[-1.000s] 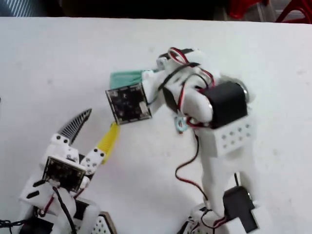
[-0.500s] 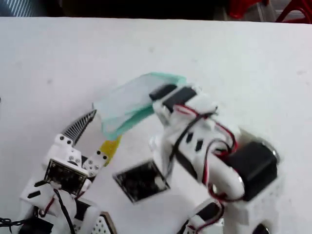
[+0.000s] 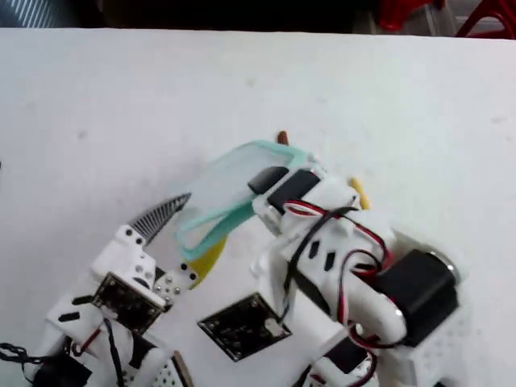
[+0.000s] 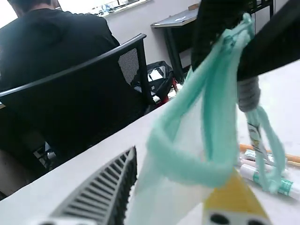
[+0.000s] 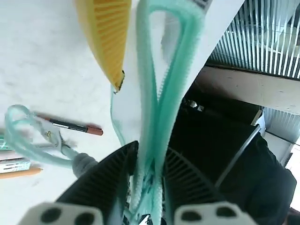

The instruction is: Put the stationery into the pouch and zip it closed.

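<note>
The clear pouch (image 3: 230, 187) with teal zip trim hangs lifted off the table, its mouth open. My right gripper (image 3: 272, 182) is shut on the pouch's teal zip edge (image 5: 154, 117), black fingers (image 5: 110, 180) on either side. My left gripper (image 3: 184, 238) is open at the pouch's lower corner, with the serrated black finger (image 4: 105, 192) on one side of the rim (image 4: 187, 164) and the yellow finger (image 4: 232, 199) on the other. Several pens (image 4: 262, 176) lie on the table behind the pouch. A brown-tipped pen (image 5: 72, 125) and an orange pencil (image 5: 18, 173) lie beside the teal zip cord (image 5: 28, 136).
The white table (image 3: 121, 97) stretches wide to the left and far side. The right arm's body (image 3: 363, 274) fills the near right. A pen tip (image 3: 282, 137) and a yellow end (image 3: 359, 193) peek out past the pouch and arm. A chair (image 4: 93, 93) stands beyond the table.
The right arm swung back toward the near edge and lifted the pouch off the table. The left gripper moved right and slightly toward the near edge until its fingers straddled the pouch's corner.
</note>
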Robot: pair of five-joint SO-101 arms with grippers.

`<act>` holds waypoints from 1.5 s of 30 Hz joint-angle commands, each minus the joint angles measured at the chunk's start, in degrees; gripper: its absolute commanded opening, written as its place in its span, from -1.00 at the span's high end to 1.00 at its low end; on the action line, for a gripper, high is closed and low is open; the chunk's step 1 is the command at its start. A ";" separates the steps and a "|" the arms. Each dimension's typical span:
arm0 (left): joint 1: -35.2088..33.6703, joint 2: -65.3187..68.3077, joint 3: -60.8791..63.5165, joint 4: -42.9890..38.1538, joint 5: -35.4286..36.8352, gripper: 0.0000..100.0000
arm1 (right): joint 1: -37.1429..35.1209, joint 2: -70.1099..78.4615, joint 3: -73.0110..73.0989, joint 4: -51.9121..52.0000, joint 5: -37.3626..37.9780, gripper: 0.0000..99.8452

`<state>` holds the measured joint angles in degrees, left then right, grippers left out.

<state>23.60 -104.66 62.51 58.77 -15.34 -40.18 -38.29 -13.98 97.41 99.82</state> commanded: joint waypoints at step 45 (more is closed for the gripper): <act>-1.63 0.31 17.85 -15.74 6.07 0.95 | 8.66 16.75 -20.66 0.22 -24.00 0.44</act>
<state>24.04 -104.66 74.73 52.00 -9.89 -33.85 -21.41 -29.01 97.41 76.53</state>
